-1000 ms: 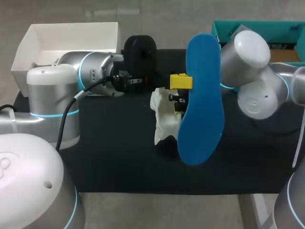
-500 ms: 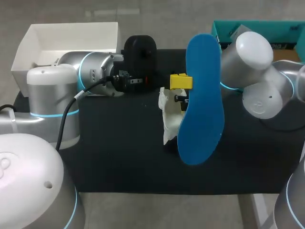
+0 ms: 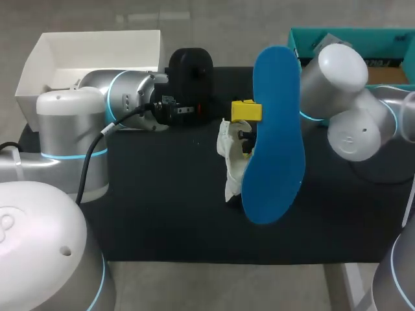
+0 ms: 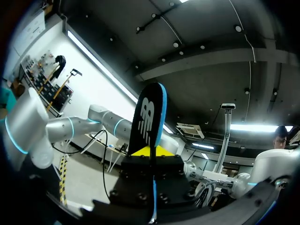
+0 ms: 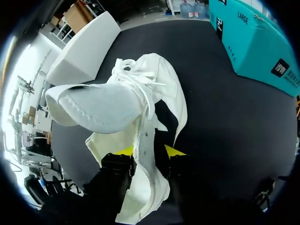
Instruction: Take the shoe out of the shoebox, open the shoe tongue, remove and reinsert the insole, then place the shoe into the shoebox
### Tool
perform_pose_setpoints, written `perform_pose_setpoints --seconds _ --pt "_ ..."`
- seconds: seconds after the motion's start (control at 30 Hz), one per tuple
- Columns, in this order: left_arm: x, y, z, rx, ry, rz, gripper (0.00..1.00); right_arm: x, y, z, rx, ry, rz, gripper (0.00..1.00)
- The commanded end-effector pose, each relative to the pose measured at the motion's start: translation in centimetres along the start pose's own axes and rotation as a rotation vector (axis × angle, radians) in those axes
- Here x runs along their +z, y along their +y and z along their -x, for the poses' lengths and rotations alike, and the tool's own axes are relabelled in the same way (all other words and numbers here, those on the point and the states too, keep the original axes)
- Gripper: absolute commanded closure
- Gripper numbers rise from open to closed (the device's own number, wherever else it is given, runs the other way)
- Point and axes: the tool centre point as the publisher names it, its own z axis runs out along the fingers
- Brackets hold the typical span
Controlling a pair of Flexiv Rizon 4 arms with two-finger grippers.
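We hold the blue insole [image 3: 275,129] out of the white shoe [image 3: 230,162] over mid-table, long axis 12 to 6 o'clock, broader end at 6. Our left gripper [image 4: 151,152] pinches its 9 o'clock edge. Our right gripper [image 5: 149,152] clamps the shoe's side wall, probably steadying the opening for reinsertion.
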Motion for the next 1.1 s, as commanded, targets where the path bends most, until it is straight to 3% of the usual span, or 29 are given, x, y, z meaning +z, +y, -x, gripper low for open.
perform_pose_setpoints --seconds 0.03,0.17,0.8,0.87,0.93,1.1 --pt "0.0 0.0 0.1 0.0 0.003 -0.002 1.0 -2.9 -0.9 -0.6 0.036 0.04 0.052 0.0" --pt "0.0 0.0 0.1 0.0 0.003 -0.002 1.0 -5.7 -0.5 -1.9 -0.05 0.091 0.098 0.0" --pt "0.0 0.0 0.1 0.0 0.003 -0.002 1.0 -5.7 -0.5 -1.9 -0.05 0.091 0.098 0.0" --pt "0.0 0.0 0.1 0.0 0.003 -0.002 1.0 -7.8 0.3 -2.3 0.144 0.291 0.143 0.0" --pt "0.0 0.0 0.1 0.0 0.003 -0.002 1.0 -9.7 0.3 -2.7 0.138 0.305 0.109 0.0" --pt "0.0 0.0 0.1 0.0 0.003 -0.002 1.0 -13.7 0.5 -4.3 0.181 0.503 0.008 0.0"
